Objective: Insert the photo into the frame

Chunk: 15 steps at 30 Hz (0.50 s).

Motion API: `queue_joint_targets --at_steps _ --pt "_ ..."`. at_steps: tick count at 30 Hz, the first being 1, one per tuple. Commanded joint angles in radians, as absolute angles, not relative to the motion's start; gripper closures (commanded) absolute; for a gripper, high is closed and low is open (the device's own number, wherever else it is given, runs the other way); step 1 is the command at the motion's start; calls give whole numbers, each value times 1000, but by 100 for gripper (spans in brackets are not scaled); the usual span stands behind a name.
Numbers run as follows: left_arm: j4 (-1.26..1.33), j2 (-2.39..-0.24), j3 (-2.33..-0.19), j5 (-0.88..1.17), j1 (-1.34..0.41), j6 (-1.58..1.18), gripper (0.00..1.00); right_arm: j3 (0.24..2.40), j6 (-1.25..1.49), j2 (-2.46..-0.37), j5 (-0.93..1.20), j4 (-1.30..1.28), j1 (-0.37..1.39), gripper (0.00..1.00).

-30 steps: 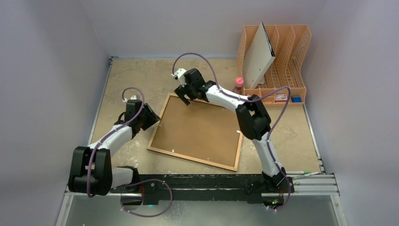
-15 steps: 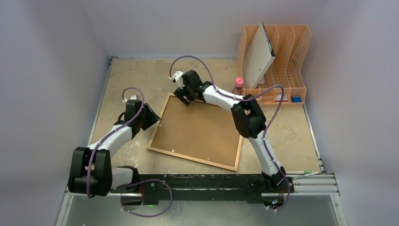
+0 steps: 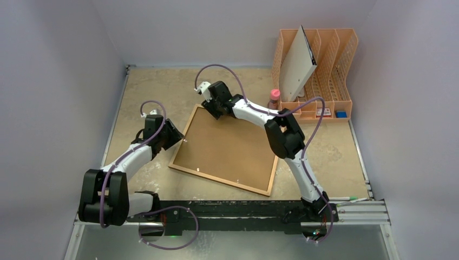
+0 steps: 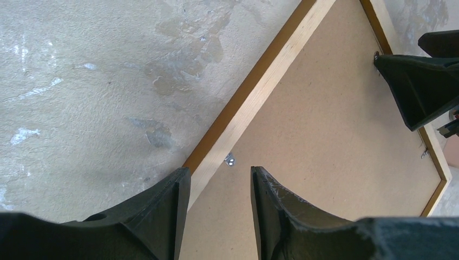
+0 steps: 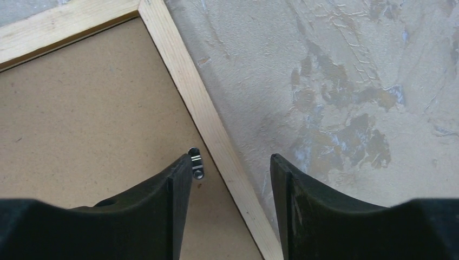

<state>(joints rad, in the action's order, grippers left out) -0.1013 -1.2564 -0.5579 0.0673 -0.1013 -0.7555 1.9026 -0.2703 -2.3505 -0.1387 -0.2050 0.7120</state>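
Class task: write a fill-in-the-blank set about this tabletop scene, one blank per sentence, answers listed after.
The frame lies flat with its backing board facing ____.
A white board stands in the ____ rack.
The left gripper and right gripper both have ____ jaws.
Missing words: up, orange, open.

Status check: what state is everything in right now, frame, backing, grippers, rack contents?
Frame: flat on table, back up.
Backing: seated in frame.
Left gripper: open, astride left rail.
Right gripper: open, astride far rail by corner.
Photo: not visible.
White board: upright in rack.
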Motion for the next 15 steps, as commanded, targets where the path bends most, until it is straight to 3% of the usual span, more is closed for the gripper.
queue_joint_targets --at_steps 1,6,11,15 --pt "-108 -1250 -548 43 -106 -735 53 1914 -261 -2377 -189 -187 691 44" --pt "-109 -1261 -542 38 -106 -733 53 1916 -239 -2400 -180 -176 691 45" --pt "-112 -1275 -541 38 -106 -732 53 1917 -236 -2416 -153 -178 684 39" --pt "-111 -1273 -541 38 -106 -732 53 1915 -226 -2412 -134 -188 670 47"
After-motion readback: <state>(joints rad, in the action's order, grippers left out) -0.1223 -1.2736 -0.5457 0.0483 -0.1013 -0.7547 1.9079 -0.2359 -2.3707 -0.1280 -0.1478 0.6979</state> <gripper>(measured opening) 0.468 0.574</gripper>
